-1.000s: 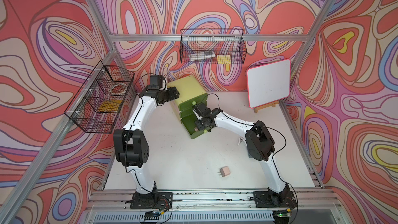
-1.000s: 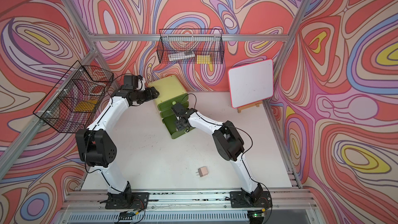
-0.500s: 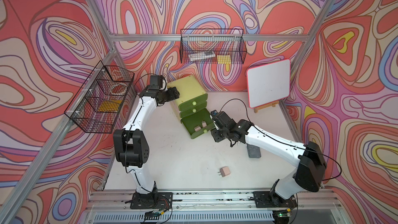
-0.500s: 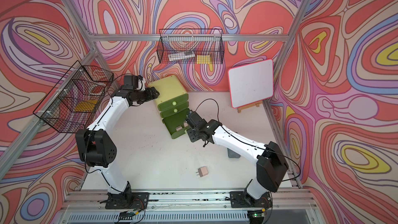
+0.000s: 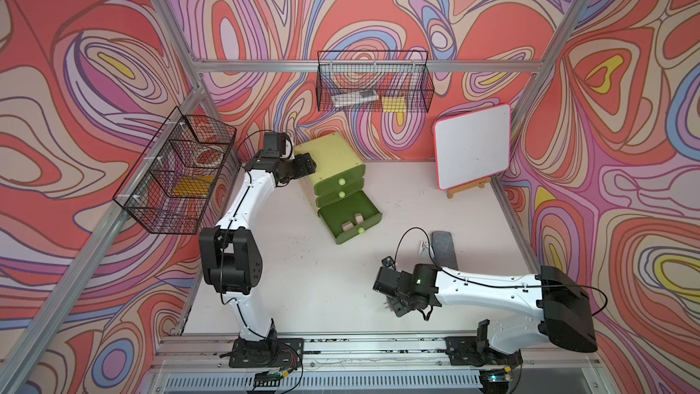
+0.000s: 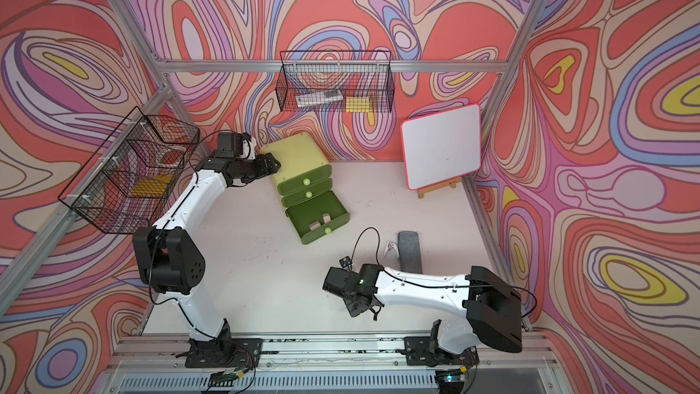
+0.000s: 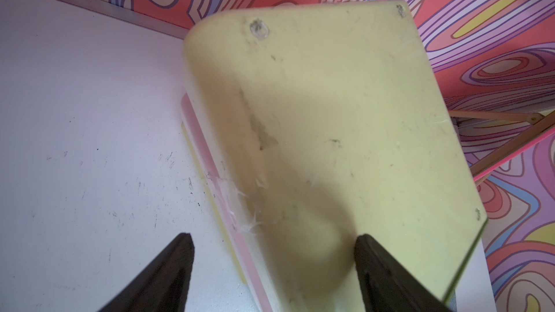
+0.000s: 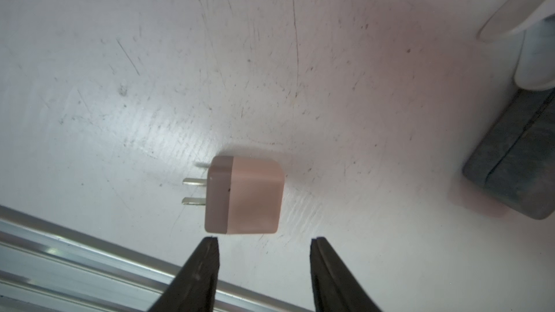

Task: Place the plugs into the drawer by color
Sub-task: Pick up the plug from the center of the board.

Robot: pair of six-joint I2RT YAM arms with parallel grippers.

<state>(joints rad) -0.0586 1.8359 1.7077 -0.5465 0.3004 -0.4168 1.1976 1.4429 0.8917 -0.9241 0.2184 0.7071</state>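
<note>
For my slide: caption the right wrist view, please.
Open right claw poised beside a pink plug lying on the scratched table.

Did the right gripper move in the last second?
Yes. The right gripper left the open bottom drawer and came toward the front rail, now at the pink plug.

Smooth matt plastic on the pink plug [image 8: 249, 196], bright metal for its prongs [image 8: 194, 182], a scuffed, faintly glossy white tabletop [image 8: 270, 55], smudged pale plastic on the cabinet [image 7: 330, 115], fuzzy grey felt on the eraser [image 5: 444, 250], thin black metal wire for the baskets [image 5: 373, 81].
</note>
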